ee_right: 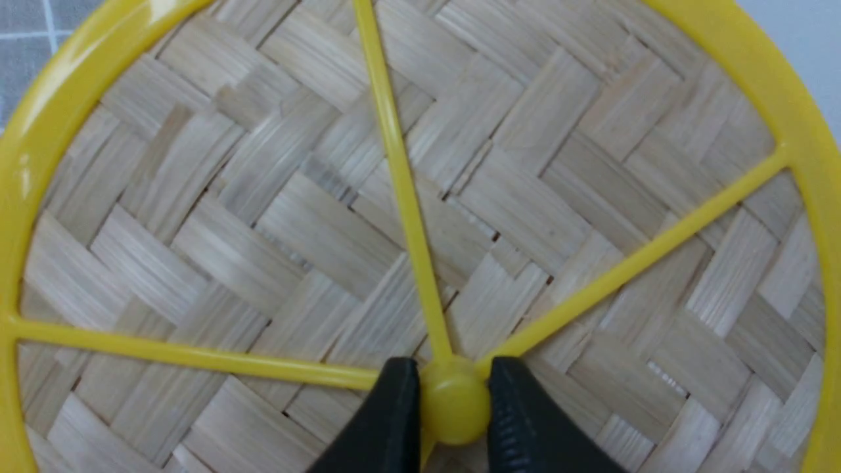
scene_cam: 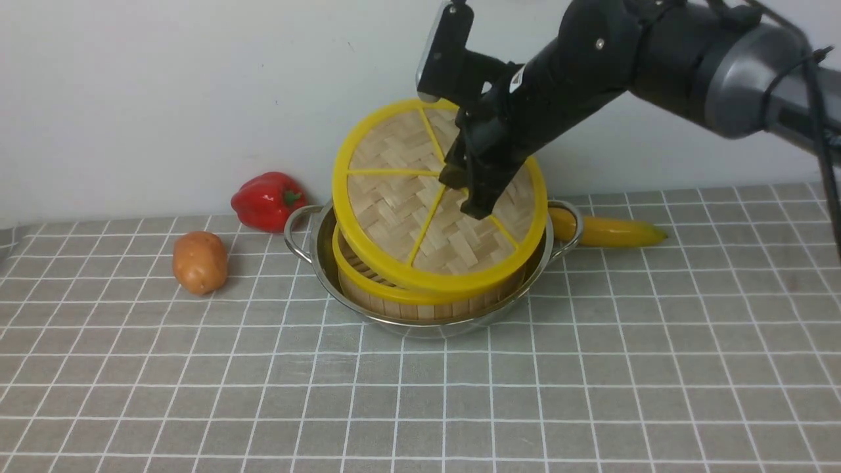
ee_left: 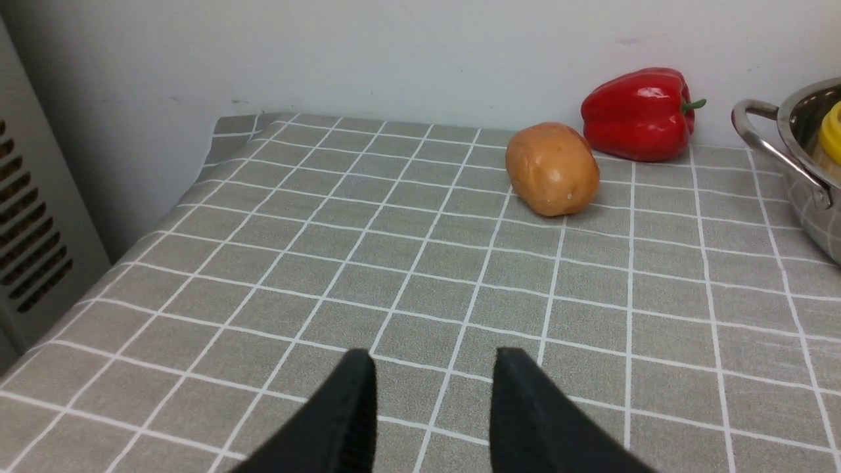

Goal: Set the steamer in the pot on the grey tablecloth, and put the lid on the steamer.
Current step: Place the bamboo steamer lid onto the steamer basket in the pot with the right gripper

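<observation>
The steamer (scene_cam: 394, 299) sits inside the shiny pot (scene_cam: 314, 253) on the grey tablecloth (scene_cam: 591, 368). Above it hangs the woven, yellow-rimmed lid (scene_cam: 394, 197), tilted with its far edge raised and its near edge low over the steamer's front rim. My right gripper (scene_cam: 470, 197) is shut on the lid's centre knob (ee_right: 453, 401), one finger on each side of it, and the lid (ee_right: 263, 217) fills the right wrist view. My left gripper (ee_left: 435, 358) is out of the front view. It hovers open over bare cloth, well left of the pot (ee_left: 805, 151), with nothing between its fingers.
A potato (scene_cam: 200, 261) and a red pepper (scene_cam: 266, 200) lie left of the pot. A banana (scene_cam: 611, 231) lies right of it, by the wall. The cloth's left edge and a grey vented panel (ee_left: 33, 230) show in the left wrist view.
</observation>
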You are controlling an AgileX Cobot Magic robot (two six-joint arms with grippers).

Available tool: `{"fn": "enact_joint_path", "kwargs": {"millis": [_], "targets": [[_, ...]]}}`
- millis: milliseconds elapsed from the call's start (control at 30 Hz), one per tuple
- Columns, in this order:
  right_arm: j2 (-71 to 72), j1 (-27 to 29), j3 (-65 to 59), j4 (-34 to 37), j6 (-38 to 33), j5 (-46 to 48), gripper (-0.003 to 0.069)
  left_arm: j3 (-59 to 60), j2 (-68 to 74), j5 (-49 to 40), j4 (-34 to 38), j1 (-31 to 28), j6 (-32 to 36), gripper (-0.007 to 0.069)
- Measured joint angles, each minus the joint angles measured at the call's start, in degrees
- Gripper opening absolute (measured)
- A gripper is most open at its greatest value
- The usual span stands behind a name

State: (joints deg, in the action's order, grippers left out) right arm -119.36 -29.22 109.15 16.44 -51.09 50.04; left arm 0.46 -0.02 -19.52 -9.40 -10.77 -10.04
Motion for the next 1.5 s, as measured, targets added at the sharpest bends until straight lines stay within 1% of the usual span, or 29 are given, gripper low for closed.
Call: {"fn": "enact_joint_path", "kwargs": {"millis": [300,867,1300,1500], "targets": [[-1.06,0.0,0.0,0.37,-3.1,-4.37,0.0148,0.0,0.0,0.0,0.0,0.0,0.0,0.0243],[-1.06,0.0,0.0,0.58,-1.79,-3.0,0.0148,0.0,0.0,0.0,0.0,0.0,0.0,0.0243],[-2.93,0.0,0.0,0.65,-1.73,-4.11,0.0148,0.0,0.0,0.0,0.0,0.0,0.0,0.0243],[-2.93,0.0,0.0,0.65,-3.03,-5.4,0.0148,0.0,0.0,0.0,0.0,0.0,0.0,0.0243]]}}
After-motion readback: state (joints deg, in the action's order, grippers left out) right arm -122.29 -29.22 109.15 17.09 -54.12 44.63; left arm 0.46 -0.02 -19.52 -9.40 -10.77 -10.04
